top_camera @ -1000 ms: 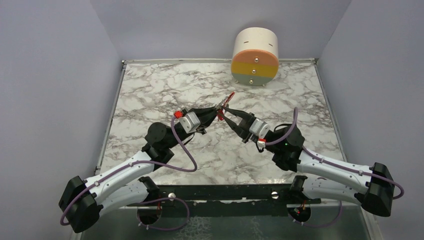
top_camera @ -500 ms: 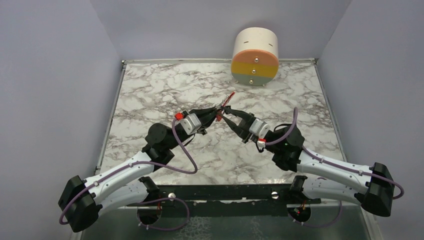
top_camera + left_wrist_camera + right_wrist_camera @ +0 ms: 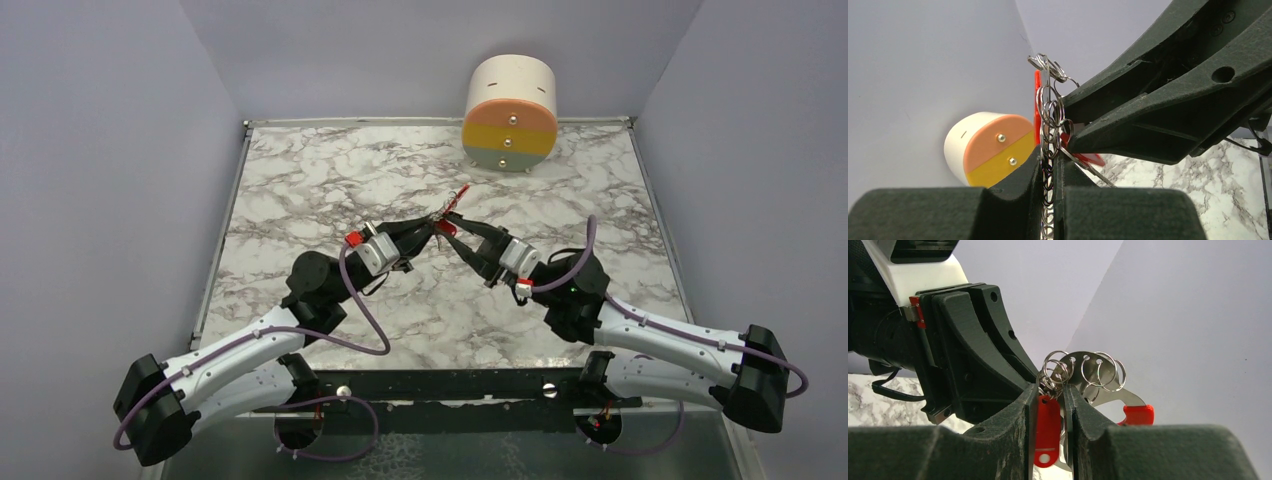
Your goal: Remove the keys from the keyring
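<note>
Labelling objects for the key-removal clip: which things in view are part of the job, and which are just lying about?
Part of the job:
- keyring, its plate pinched in the left hand
- red-headed key, pinched in the right hand

Lying about:
- round drawer unit, at the far edge of the marble table, untouched

Left fingers point(image 3: 998, 210) pinched, right fingers point(image 3: 993, 445) pinched

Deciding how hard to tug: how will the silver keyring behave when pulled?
Probably stiff: the keyring is a flat metal plate with loose rings through its holes. Likely slippery, being thin polished metal. Its split rings look light, so may swing if the right gripper pulls its red-headed key.
</note>
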Robot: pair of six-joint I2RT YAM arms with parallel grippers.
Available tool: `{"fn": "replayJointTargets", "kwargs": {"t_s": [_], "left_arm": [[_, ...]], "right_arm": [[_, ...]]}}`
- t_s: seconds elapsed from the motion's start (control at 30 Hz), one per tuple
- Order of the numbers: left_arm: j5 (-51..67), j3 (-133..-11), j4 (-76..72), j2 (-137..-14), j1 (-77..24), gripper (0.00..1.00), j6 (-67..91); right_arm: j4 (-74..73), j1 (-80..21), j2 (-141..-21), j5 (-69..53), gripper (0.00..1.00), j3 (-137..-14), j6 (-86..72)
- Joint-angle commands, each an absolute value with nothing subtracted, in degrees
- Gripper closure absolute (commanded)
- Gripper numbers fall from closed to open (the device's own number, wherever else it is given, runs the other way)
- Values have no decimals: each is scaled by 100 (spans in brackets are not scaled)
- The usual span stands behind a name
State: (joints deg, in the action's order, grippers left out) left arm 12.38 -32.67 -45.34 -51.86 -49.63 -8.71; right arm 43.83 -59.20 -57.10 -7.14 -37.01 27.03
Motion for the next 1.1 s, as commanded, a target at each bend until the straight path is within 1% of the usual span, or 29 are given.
{"fn": "replayJointTargets", "kwargs": {"t_s": [0.0,0.43,0.47,0.67,0.7,1.07], "left_arm": [[1241,-3221,-4890,-5001,-5085,100,-954],[1204,-3160,-4940,-4905,-5184,100,-1008],[1210,-3166,-4958,-4911,-5193,100,-1006],[1179,-3183,-4991,-4963,-5238,100,-1056],[1178,-3186,-4984,-4956,-5240,100,-1063],[814,-3176,-4773,-4915,-5242,100,-1343]], "right_arm": [[4467,-5947,-5686,-557,75,-3615,2668],[4471,-5950,-5534,-465,74,-3507,2630],[4480,-5950,-5541,-484,76,-3507,2619],[4468,-5947,-5601,-514,97,-3557,2647],[4458,-5944,-5601,-496,98,-3567,2671],[4479,-5954,-5319,-342,98,-3460,2937]]}}
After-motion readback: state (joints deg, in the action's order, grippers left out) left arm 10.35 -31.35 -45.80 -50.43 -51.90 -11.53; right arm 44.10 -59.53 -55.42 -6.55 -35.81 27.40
